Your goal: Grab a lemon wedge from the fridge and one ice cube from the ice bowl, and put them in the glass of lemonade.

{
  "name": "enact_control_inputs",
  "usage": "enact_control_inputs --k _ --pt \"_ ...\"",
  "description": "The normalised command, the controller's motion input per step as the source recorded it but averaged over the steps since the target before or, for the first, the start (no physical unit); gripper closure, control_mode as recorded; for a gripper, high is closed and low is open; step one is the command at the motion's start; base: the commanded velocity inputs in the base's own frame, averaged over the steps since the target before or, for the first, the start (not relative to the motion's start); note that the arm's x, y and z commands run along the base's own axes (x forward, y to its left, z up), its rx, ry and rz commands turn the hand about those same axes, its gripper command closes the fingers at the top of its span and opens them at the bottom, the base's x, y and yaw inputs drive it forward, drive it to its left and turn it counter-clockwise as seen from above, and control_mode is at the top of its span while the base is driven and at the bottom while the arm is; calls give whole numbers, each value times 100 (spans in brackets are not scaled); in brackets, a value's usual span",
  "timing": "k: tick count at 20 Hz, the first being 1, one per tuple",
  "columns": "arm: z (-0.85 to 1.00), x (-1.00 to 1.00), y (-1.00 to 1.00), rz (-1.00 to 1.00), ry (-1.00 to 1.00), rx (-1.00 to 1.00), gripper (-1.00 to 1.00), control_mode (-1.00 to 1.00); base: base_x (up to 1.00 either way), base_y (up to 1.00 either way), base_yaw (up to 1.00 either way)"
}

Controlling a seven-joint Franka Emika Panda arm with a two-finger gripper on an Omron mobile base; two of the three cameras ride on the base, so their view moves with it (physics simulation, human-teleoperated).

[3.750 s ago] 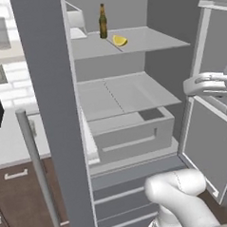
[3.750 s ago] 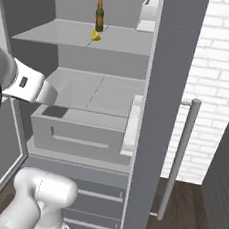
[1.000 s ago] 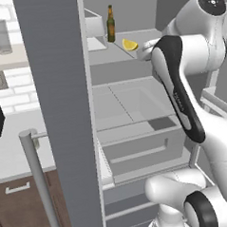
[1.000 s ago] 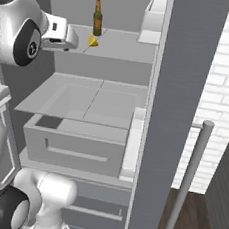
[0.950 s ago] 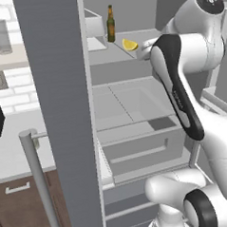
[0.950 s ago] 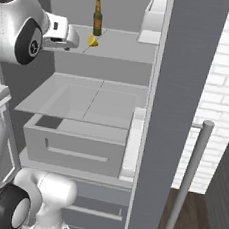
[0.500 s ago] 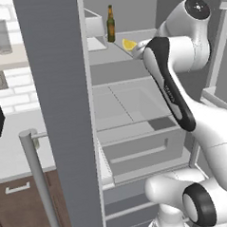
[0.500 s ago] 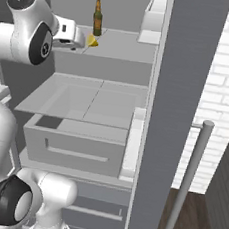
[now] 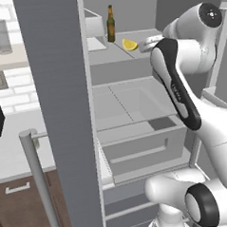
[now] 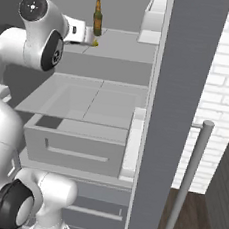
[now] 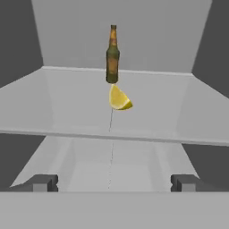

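The lemon wedge (image 11: 119, 99) lies on the upper shelf of the open fridge (image 9: 61, 90), small and bright yellow, rind down. It shows on that shelf in the left base view (image 9: 129, 44) and, half hidden by the hand, in the right base view (image 10: 95, 44). My gripper (image 11: 114, 182) is open and empty. It is level with the shelf's front edge, pointing straight at the wedge, a short way from it. In the base views the gripper (image 9: 146, 41) (image 10: 88, 36) sits just beside the wedge.
A brown bottle (image 11: 112, 54) stands upright right behind the wedge. A white door bin (image 10: 153, 20) sits to the side of the shelf. Below, a grey drawer (image 9: 136, 147) is pulled out. The fridge's long silver handle (image 10: 187, 180) stands by the brick wall.
The arm has swung in toward the upper shelf, bringing the hand closer to the lemon wedge. The jaws have stayed open. The wedge and bottle have not moved.
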Motion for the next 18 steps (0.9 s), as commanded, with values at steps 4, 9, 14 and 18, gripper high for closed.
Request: enact_control_inputs --k 4,9,14,18 --pt "16 10 -35 0 -3 5 -100 -100 0 0 0" --pt "3 0 -13 4 -1 3 -100 -100 0 0 0" --pt "0 18 3 6 6 0 -100 -100 0 0 0" --pt "0 44 17 6 12 0 -100 -100 0 0 0"
